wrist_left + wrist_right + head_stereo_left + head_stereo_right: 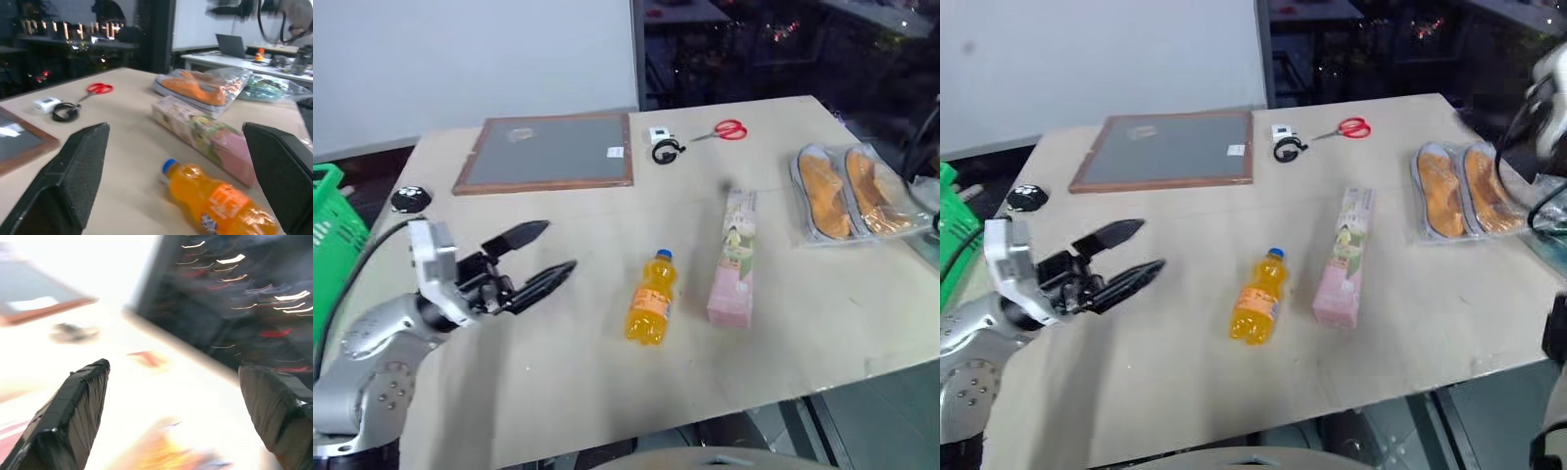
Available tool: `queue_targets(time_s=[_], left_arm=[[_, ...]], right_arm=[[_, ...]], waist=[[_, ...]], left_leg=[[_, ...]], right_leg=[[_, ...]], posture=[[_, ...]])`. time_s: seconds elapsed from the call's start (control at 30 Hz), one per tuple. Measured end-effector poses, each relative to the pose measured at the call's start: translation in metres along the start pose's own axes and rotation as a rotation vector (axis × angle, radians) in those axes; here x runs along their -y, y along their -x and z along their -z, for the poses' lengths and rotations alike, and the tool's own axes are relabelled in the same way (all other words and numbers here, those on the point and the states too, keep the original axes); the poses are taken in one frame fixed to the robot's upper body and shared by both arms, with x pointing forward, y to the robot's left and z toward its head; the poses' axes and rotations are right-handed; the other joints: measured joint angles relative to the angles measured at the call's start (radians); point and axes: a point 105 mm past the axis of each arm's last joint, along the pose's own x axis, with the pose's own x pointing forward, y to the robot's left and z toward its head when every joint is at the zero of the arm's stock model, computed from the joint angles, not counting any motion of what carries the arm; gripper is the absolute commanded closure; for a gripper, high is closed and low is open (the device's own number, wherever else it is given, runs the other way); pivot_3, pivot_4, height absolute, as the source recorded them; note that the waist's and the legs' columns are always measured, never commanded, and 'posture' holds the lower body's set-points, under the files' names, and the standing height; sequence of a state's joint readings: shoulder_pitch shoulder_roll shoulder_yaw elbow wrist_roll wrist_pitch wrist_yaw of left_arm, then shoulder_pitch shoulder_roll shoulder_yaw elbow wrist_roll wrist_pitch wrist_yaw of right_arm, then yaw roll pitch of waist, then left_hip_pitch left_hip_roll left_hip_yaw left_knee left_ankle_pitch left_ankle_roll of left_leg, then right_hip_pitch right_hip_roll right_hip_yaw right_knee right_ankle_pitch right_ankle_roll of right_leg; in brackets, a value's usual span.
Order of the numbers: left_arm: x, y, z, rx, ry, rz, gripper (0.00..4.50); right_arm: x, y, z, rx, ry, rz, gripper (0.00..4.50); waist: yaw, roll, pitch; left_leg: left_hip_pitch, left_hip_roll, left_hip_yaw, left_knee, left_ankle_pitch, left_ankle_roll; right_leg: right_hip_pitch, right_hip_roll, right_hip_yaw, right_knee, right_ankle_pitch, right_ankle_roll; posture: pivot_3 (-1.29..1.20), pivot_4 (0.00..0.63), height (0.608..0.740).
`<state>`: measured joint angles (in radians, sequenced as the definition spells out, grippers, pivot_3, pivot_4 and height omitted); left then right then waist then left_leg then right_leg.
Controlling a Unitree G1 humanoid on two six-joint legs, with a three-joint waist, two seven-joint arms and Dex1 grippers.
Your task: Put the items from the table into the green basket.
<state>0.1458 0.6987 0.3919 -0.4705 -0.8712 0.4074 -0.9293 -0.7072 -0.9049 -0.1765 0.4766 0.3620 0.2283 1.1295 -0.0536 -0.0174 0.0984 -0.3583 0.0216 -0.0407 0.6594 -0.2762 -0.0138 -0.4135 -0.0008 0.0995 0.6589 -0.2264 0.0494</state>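
Observation:
On the table (597,392) an orange drink bottle (651,299) with a blue cap lies on its side. A pink-and-green carton (734,259) lies flat just to its right. Orange sneakers in a clear bag (847,191) rest near the right edge. The green basket (333,230) shows at the far left, beside the table. My left gripper (560,246) hovers open and empty over the table, left of the bottle, pointing toward it; its wrist view shows the bottle (220,200) and carton (205,132) ahead. My right gripper (173,364) is open and empty, over the table near the sneakers.
A wood-framed grey board (548,152) lies at the back left. Red-handled scissors (729,129) and a small white device with a black cable (664,147) sit at the back. A round black object (409,199) lies near the left edge.

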Motion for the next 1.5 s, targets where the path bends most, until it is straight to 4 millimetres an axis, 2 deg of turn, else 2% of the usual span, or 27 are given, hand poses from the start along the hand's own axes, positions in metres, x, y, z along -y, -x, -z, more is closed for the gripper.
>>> queue_targets(time_s=[0.07,0.13,0.2,0.27,0.3,0.33,0.37,0.43,0.5,0.57,0.67,0.7,0.9,1.0,1.27,1.4,1.5], left_arm=[[0.006,-0.014,0.012,-0.049,0.033,-0.002,0.00],[0.016,-0.026,0.027,-0.098,0.065,0.002,0.00],[0.024,-0.034,0.037,-0.130,0.084,0.007,0.00],[0.022,-0.038,0.038,-0.130,0.091,-0.020,0.00],[0.020,-0.041,0.043,-0.155,0.101,-0.053,0.00],[0.020,-0.043,0.046,-0.168,0.104,-0.061,0.00],[0.021,-0.048,0.052,-0.199,0.109,-0.076,0.00],[0.028,-0.057,0.070,-0.292,0.115,-0.108,0.00],[0.032,-0.060,0.088,-0.383,0.124,-0.142,0.00],[0.033,-0.069,0.090,-0.394,0.110,-0.165,0.00],[0.035,-0.093,0.094,-0.413,0.108,-0.212,0.00],[0.039,-0.096,0.100,-0.446,0.105,-0.214,0.00],[0.040,-0.108,0.104,-0.505,0.088,-0.251,0.00],[0.039,-0.110,0.105,-0.531,0.078,-0.264,0.00],[0.034,-0.104,0.111,-0.603,0.145,-0.344,0.00],[0.031,-0.096,0.114,-0.638,0.225,-0.413,0.00],[0.029,-0.089,0.116,-0.654,0.317,-0.466,0.00]], right_arm=[[-0.041,0.014,0.023,-0.011,-0.111,-0.110,0.04],[-0.073,0.024,0.033,-0.009,-0.187,-0.187,0.04],[-0.092,0.034,0.034,0.003,-0.232,-0.200,0.04],[-0.104,0.042,0.038,-0.002,-0.278,-0.190,0.04],[-0.119,0.045,0.045,-0.008,-0.332,-0.208,0.04],[-0.123,0.046,0.046,-0.006,-0.346,-0.213,0.04],[-0.130,0.048,0.047,-0.011,-0.370,-0.225,0.04],[-0.140,0.053,0.047,-0.016,-0.398,-0.246,0.04],[-0.146,0.056,0.045,-0.019,-0.392,-0.261,0.04],[-0.150,0.060,0.047,-0.027,-0.398,-0.257,0.04],[-0.160,0.068,0.051,-0.034,-0.401,-0.271,0.04],[-0.165,0.071,0.052,-0.040,-0.392,-0.286,0.04],[-0.178,0.086,0.059,-0.049,-0.356,-0.337,0.04],[-0.180,0.089,0.058,-0.034,-0.323,-0.350,0.04],[-0.173,0.093,0.038,0.089,-0.269,-0.353,0.04],[-0.166,0.090,0.024,0.125,-0.224,-0.371,0.04],[-0.161,0.086,0.015,0.136,-0.194,-0.388,0.04]], waist=[[0.016,0.005,0.000],[0.017,0.006,0.000],[0.011,0.006,-0.001],[0.008,0.005,-0.001],[0.007,0.004,-0.002],[0.004,0.003,-0.002],[0.003,0.003,-0.001],[-0.002,0.003,-0.001],[-0.011,0.000,-0.001],[-0.014,-0.002,-0.002],[-0.014,-0.003,-0.001],[-0.016,-0.004,-0.001],[-0.021,-0.001,-0.003],[-0.029,-0.001,-0.003],[-0.076,-0.002,-0.007],[-0.108,-0.003,-0.008],[-0.130,-0.002,-0.008]], left_leg=[[-0.003,-0.001,-0.002,0.003,-0.001,0.001],[-0.003,-0.001,-0.003,0.006,-0.002,0.002],[-0.002,-0.001,-0.001,0.008,-0.002,0.002],[-0.001,0.000,0.000,0.008,-0.002,0.002],[0.002,0.000,0.000,0.008,-0.002,0.002],[0.007,0.000,0.001,0.009,-0.002,0.002],[0.012,0.000,0.003,0.009,-0.002,0.002],[0.014,-0.001,0.004,0.009,-0.002,0.002],[0.015,-0.001,0.005,0.009,-0.002,0.002],[0.014,-0.001,0.004,0.009,-0.002,0.002],[0.013,-0.003,0.004,0.009,-0.002,0.003],[0.013,-0.003,0.004,0.009,-0.003,0.004],[0.015,-0.004,0.005,0.008,-0.003,0.004],[0.016,-0.005,0.005,0.009,-0.003,0.004],[0.019,-0.009,0.002,0.009,-0.006,-0.001],[0.029,-0.012,-0.003,0.007,-0.006,-0.001],[0.029,-0.016,-0.018,0.006,-0.007,-0.002]], right_leg=[[0.000,0.000,-0.001,0.000,-0.001,0.001],[0.000,0.000,-0.002,0.002,-0.001,0.002],[0.001,0.001,-0.001,0.003,-0.003,0.005],[0.005,0.002,0.000,0.003,-0.003,0.005],[0.007,0.003,0.000,0.003,-0.005,0.003],[0.010,0.003,0.002,0.003,-0.005,0.002],[0.013,0.003,0.004,0.003,-0.005,0.002],[0.017,0.004,0.007,0.002,-0.005,0.002],[0.017,0.004,0.009,0.000,-0.005,0.003],[0.017,0.004,0.009,-0.002,-0.005,0.003],[0.017,0.004,0.010,-0.003,-0.005,0.005],[0.017,0.004,0.011,-0.003,-0.006,0.006],[0.019,0.004,0.014,-0.003,-0.006,0.006],[0.020,0.004,0.015,-0.005,-0.006,0.006],[0.030,0.000,0.016,-0.018,-0.007,0.006],[0.037,0.000,0.014,-0.024,-0.007,0.007],[0.037,0.000,0.007,-0.033,-0.007,0.007]], posture=[[-0.02,0.064,0.740],[-0.02,0.068,0.740],[-0.02,0.070,0.740],[-0.03,0.070,0.740],[-0.03,0.070,0.740],[-0.04,0.071,0.740],[-0.05,0.071,0.740],[-0.05,0.072,0.740],[-0.06,0.076,0.740],[-0.07,0.079,0.740],[-0.09,0.084,0.740],[-0.10,0.087,0.740],[-0.14,0.093,0.740],[-0.15,0.091,0.740],[-0.17,0.085,0.740],[-0.17,0.084,0.740],[-0.16,0.085,0.740]])
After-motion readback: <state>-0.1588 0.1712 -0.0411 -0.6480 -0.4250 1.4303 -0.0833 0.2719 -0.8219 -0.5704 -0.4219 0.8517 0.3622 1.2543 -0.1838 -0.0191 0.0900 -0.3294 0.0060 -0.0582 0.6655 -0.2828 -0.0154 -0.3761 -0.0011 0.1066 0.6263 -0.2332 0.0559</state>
